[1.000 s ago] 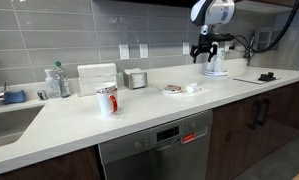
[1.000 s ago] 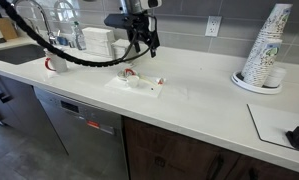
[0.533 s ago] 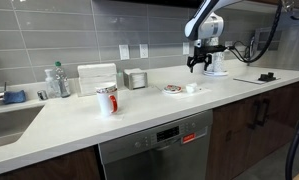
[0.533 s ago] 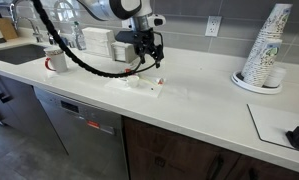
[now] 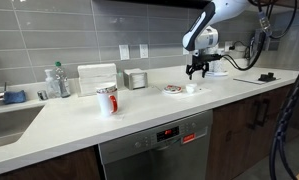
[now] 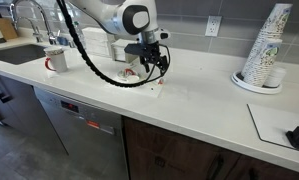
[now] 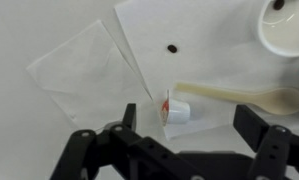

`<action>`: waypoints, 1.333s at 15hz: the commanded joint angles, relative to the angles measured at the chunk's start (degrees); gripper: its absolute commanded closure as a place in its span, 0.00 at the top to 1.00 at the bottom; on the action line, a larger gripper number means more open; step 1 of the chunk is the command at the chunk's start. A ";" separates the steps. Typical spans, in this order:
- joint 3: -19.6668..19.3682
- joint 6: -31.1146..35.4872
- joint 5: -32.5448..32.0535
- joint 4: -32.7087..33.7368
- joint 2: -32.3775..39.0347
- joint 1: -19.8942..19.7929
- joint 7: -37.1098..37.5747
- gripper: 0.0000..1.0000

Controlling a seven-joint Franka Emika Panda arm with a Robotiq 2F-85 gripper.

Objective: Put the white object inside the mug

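The arm (image 6: 127, 17) reaches over the bench (image 5: 139, 120) in a bent arc, with the last link turned straight down so that the gripper (image 5: 197, 72) points at the worktop. In both exterior views the gripper (image 6: 154, 66) hangs over the stretch of bench between the back wall and the front edge, with its fingertips well above the surface and not resting on it.

In the wrist view the gripper (image 7: 187, 125) comes in from the bottom edge, and its jaws are spread wide with nothing between them in their grip. The white object (image 7: 176, 111), a small cup-like lump with a touch of red on its side, sits on the bench in the gap between the two fingers. It is nearer the finger on the picture's left side, and whether it touches that finger cannot be told. It lies on a sheet of thin paper (image 7: 84, 68), just beside the handle of a pale plastic spoon (image 7: 239, 96). In the exterior views the white object (image 5: 192, 88) (image 6: 159, 82) shows directly under the gripper.

The mug (image 5: 107, 99), white with red markings, stands upright well apart from the gripper, toward the sink end of the bench and about midway between the wall and the front edge (image 6: 56, 60).
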 commanded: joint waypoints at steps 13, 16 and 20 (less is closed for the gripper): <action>2.27 -10.08 0.40 13.49 9.79 -3.38 -2.98 0.69; 2.32 -10.98 0.31 15.46 11.20 -3.76 -2.76 0.67; 2.43 -11.95 0.20 17.71 12.78 -3.75 -2.50 0.52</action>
